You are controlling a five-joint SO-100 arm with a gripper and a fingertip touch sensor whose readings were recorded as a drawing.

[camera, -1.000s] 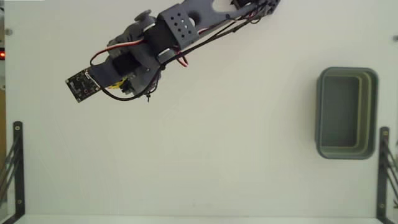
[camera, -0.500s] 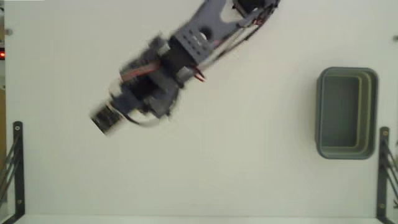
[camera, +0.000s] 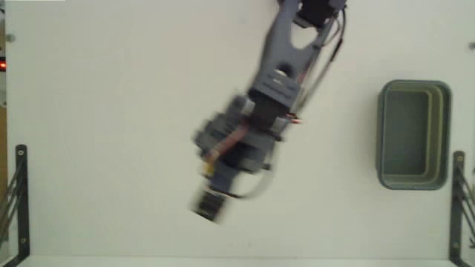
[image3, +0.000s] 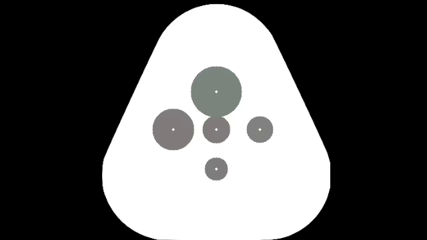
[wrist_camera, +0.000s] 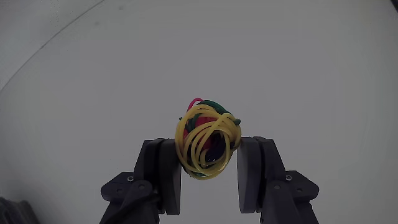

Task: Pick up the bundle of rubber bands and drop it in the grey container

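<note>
Rubber bands (wrist_camera: 206,142), a light, springy bundle I judge safest pinched across its middle, sit clamped between my gripper (wrist_camera: 208,171) fingers above the white table (camera: 111,148), well left of the grey container (camera: 413,135) in the fixed view

Rubber bands (wrist_camera: 207,142) yellow, red, green; container (camera: 413,178) grey-green; table (camera: 111,111) white.

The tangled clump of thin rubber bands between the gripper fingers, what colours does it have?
Mostly yellow loops, with red and dark green behind; the rubber band clump shows best in the wrist view.
</note>
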